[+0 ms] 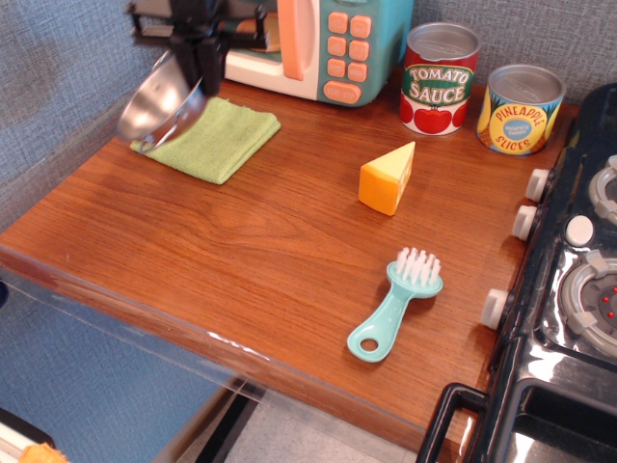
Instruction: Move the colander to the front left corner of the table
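The colander (157,102) is a shiny silver metal bowl. It hangs tilted steeply, its opening facing away to the upper left, lifted off the green cloth (210,137) at the table's back left. My black gripper (196,60) is at the top left of the view, shut on the colander's upper right rim. The brown wood-grain table (241,251) stretches toward the front. Its front left corner (39,246) is bare wood.
A toy microwave (323,43) stands at the back behind the gripper. A tomato sauce can (439,77) and a pineapple can (520,108) stand at the back right. A cheese wedge (388,177) and a teal brush (395,304) lie mid-table. A black toy stove (569,289) borders the right.
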You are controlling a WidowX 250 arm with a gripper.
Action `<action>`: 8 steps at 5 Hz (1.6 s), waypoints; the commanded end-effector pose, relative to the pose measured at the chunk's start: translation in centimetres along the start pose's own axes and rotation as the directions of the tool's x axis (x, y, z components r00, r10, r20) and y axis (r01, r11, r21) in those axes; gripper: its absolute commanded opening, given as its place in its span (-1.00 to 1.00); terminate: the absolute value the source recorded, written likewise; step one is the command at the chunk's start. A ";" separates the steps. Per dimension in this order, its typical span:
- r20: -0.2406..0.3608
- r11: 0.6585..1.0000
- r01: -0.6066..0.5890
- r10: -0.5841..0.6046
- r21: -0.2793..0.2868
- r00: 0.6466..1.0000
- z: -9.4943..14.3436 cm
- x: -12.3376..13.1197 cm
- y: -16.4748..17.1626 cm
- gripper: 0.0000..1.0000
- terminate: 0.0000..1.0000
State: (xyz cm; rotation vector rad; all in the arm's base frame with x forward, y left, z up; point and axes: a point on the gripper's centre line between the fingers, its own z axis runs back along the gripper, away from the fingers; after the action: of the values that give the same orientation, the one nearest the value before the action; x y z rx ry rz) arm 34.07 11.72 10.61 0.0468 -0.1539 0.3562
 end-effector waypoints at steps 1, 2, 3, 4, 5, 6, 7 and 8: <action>-0.086 0.998 -0.052 0.054 0.026 0.995 -1.8 -5.3 2.9 -1.00 -1.00; -0.113 0.998 -0.056 0.060 0.039 0.992 -3.2 -6.2 3.2 -1.00 -1.00; -0.117 0.998 -0.044 0.048 0.036 0.992 -3.4 -6.2 2.6 -1.00 -1.00; -0.133 0.999 -0.015 0.022 0.049 0.991 -3.2 -6.3 1.7 1.00 -1.00; -0.131 0.999 -0.001 0.006 0.042 0.991 -3.0 -6.3 1.3 1.00 -1.00; -0.143 0.999 0.013 -0.008 0.029 0.990 -2.9 -6.4 1.0 1.00 -1.00; -0.115 0.997 0.064 -0.070 -0.050 0.991 -2.2 -6.4 0.2 1.00 -1.00; -0.045 0.978 0.161 -0.168 -0.131 0.985 -1.0 -6.2 -1.3 1.00 -1.00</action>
State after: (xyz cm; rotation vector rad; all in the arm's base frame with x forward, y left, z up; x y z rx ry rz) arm 29.16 7.89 6.95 -0.0885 -0.0704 0.1923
